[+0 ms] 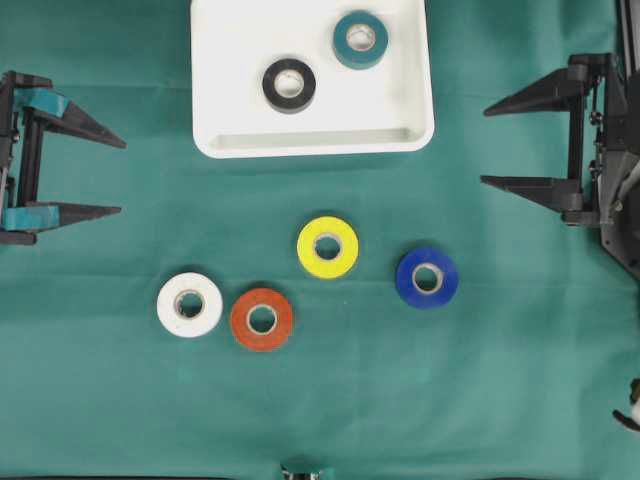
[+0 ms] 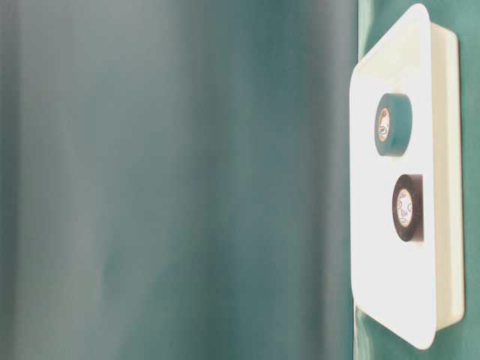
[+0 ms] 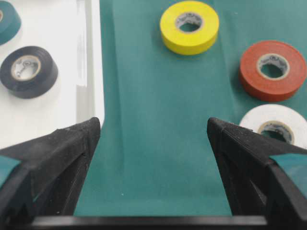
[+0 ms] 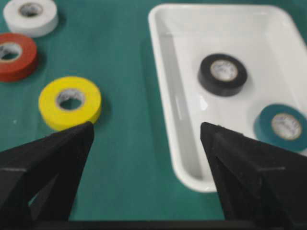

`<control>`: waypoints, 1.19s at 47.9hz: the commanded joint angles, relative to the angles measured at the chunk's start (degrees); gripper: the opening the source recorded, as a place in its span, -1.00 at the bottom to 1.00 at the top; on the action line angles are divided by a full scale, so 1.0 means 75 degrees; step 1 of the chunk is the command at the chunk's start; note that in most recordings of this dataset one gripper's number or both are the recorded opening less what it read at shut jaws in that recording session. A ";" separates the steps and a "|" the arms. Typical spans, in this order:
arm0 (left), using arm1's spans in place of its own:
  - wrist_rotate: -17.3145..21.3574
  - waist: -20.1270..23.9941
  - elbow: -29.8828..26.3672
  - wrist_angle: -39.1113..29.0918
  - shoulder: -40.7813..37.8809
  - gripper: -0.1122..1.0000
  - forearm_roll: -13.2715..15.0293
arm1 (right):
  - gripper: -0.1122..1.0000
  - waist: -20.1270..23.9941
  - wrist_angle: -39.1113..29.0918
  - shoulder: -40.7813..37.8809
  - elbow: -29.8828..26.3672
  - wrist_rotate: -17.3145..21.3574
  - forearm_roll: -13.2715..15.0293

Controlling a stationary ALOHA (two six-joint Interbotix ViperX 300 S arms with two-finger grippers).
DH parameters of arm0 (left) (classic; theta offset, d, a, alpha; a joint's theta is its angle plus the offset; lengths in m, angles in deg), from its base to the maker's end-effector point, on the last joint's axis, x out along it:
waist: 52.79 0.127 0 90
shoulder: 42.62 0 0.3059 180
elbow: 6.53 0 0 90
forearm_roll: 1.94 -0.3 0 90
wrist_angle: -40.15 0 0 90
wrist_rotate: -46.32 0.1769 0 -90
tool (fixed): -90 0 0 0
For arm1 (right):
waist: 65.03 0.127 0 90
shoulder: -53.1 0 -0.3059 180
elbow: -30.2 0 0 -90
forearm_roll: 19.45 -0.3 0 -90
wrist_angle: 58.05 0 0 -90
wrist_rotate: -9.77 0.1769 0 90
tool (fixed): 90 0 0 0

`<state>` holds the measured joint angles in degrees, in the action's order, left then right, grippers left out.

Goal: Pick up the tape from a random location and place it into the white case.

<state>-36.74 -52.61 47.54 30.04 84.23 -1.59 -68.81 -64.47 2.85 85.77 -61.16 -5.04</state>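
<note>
White roll, red roll, yellow roll and blue roll lie on the green cloth. Left gripper and right gripper: jaws spread, empty. Beyond, the case holds black roll and a seemingly teal roll.

A tray, the white case, sits at the top centre of the table in the overhead view, with two tape rolls lying flat inside it: one near the middle and another up and to its right, apart from each other. Below the case four more tape rolls lie flat on the table: one nearest the case, one to its lower right, and to its lower left a pair just beside each other, one right of the other. The left gripper is at the left edge and the right gripper at the right edge, both well apart from every roll.
</note>
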 commanded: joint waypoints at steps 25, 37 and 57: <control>0.0000 -0.0012 -0.0070 0.0035 -0.0023 0.96 0.0023 | 0.82 -0.0023 0.0551 -0.0094 0.0410 0.0000 -0.0281; -0.0012 -0.0023 -0.0070 0.0023 -0.0023 0.96 0.0023 | 0.82 -0.0023 0.0516 -0.0082 0.0387 0.0000 -0.0281; -0.0023 -0.1617 -0.0082 0.0188 -0.0023 0.96 0.0023 | 0.82 -0.0023 0.0445 -0.0070 0.0258 0.0000 -0.0270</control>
<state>-36.74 -62.72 47.63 30.66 84.23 -1.50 -68.90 -61.13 2.50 89.46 -61.16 -6.97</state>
